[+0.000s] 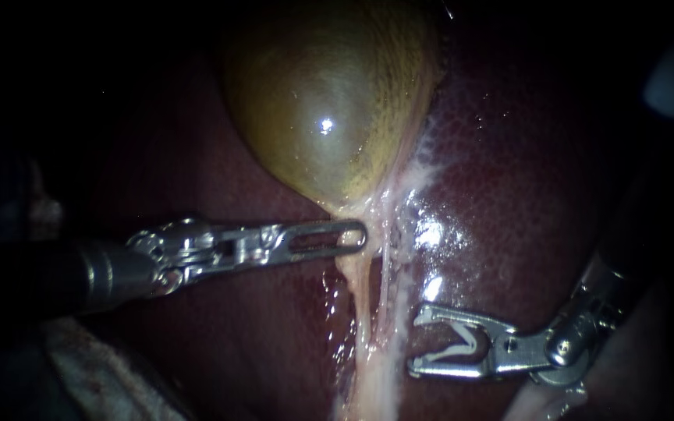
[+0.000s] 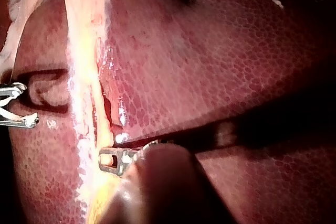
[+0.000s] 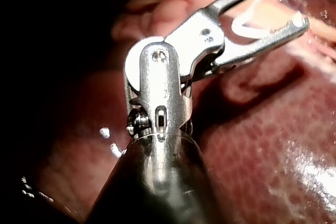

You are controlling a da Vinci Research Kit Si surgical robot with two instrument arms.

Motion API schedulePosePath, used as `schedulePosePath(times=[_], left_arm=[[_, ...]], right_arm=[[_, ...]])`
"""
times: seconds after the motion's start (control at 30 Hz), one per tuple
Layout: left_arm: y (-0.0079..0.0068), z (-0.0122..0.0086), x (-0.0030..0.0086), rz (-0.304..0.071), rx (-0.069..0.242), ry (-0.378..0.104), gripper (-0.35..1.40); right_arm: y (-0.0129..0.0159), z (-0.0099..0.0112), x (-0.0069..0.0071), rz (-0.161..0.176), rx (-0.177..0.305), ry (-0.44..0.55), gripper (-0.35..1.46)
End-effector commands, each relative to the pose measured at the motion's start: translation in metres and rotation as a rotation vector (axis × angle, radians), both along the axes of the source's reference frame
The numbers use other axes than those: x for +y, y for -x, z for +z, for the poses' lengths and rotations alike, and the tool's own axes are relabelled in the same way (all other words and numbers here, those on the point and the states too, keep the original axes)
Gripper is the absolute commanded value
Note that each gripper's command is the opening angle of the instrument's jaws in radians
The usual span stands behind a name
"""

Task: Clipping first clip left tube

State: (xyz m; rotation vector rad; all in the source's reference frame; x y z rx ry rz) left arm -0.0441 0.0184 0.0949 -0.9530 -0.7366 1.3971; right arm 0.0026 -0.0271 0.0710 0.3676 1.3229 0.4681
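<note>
From 9 o'clock my left instrument [image 1: 356,236] reaches the centre, its end effector closed on the neck of the gallbladder [image 1: 329,101]. The left tube [image 1: 355,300] runs from there toward 6 o'clock. At 4 o'clock my right instrument [image 1: 416,340] carries an open clip [image 1: 462,343] in its wide-spread end effector, near that tube but apart from it.

The left tube [image 1: 358,300] – pale, glistening – runs from the gallbladder [image 1: 329,101] toward the near edge; the clip [image 1: 462,343] – white, V-shaped, spread open – lies just right, apart.

R instrument [image 1: 416,341] jaws hold clip [image 1: 473,341] just beside tube [image 1: 388,284].
</note>
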Motion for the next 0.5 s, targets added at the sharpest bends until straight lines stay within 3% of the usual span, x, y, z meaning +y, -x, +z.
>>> schedulePosePath(times=[0.03,0.3,0.5], left_arm=[[0.0000,0.0000,0.0000,0.000,0.000,0.000,-0.35],[0.0000,-0.0003,-0.0002,0.000,0.000,-0.001,-0.35],[-0.0002,-0.0017,-0.0004,-0.003,0.002,-0.006,-0.35]], right_arm=[[0.0000,0.0000,0.0000,0.000,0.000,0.000,0.49],[0.0000,0.0000,0.0000,0.000,0.000,0.000,0.49],[0.0000,0.0000,0.0000,0.000,0.000,0.000,0.49]])
